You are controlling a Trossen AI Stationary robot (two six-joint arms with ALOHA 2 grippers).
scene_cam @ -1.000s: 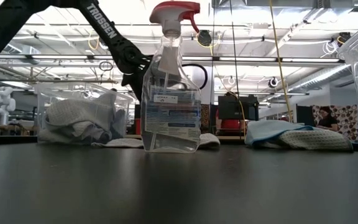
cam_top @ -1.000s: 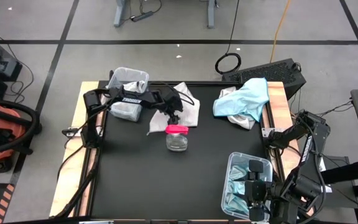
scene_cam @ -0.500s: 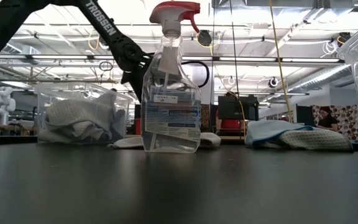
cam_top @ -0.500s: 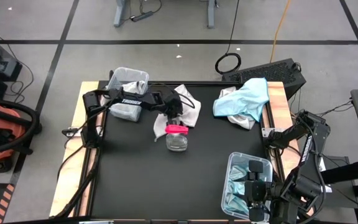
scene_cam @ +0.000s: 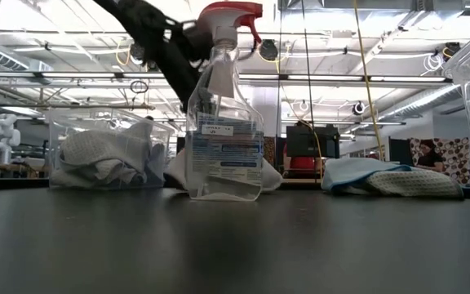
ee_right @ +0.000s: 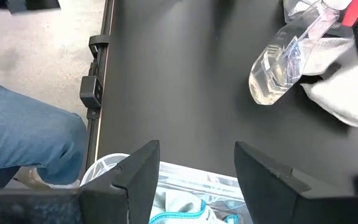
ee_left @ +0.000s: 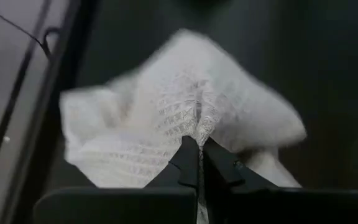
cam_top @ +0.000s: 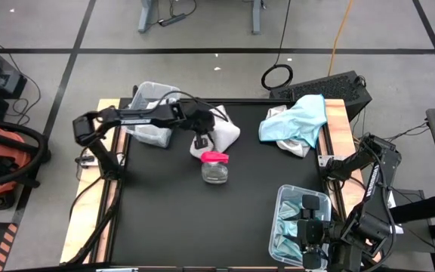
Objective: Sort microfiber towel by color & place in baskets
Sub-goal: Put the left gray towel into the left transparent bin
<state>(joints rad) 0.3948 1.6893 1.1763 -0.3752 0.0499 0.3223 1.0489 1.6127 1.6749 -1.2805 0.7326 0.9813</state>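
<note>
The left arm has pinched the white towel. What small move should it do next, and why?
Probably lift it and carry it toward the bin at the table's far left, which already holds pale towels. The left gripper is shut on the white towel, bunched up beside the spray bottle. The right gripper waits open over the other bin.

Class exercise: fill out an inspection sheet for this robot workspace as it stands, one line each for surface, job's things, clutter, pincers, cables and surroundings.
Surface: black table top, wooden side edges.
Job's things: white towel pinched and lifted; blue and white towel pile at the far right; far-left basket holds pale towels; near-right basket holds blue ones.
Clutter: clear spray bottle with pink-red top mid-table.
Pincers: left pincer shut on the white towel; right pincer open above the near-right basket.
Cables: coiled black cable and yellow cord on the floor.
Surroundings: person's jeans-clad leg beside the table.
</note>
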